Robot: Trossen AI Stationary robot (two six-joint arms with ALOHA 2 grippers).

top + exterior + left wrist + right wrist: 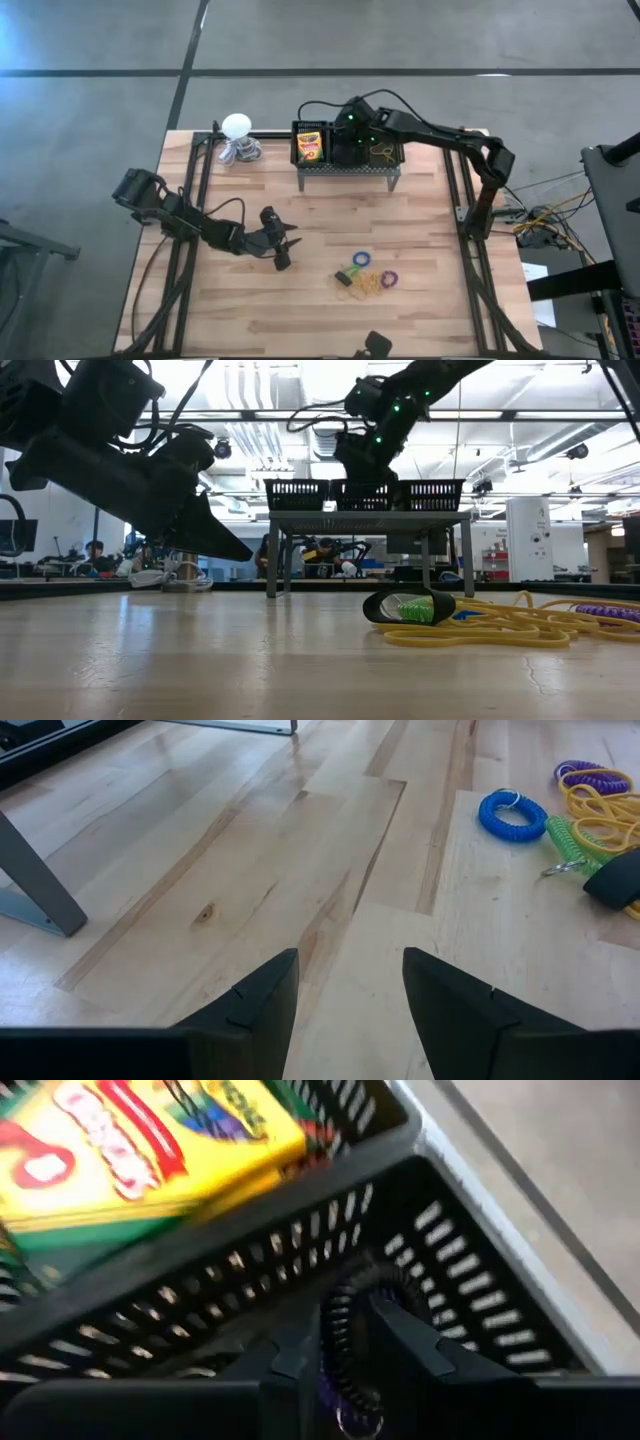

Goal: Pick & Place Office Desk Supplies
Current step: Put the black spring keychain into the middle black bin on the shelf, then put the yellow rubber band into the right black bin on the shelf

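The right claw, down inside the basket's middle compartment, pinched a black coil ring between its fingertips; light and springy, it seemed best held across the loop.

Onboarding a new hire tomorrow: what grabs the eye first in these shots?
The right pincer reaching down into the middle bin of the black basket rack at the table's far edge, a black coil ring between its fingers. Next, the bright crayon box in the bin beside it. Then the loose heap of yellow rubber bands and coloured rings on the near table, with the left pincer open and low beside them.
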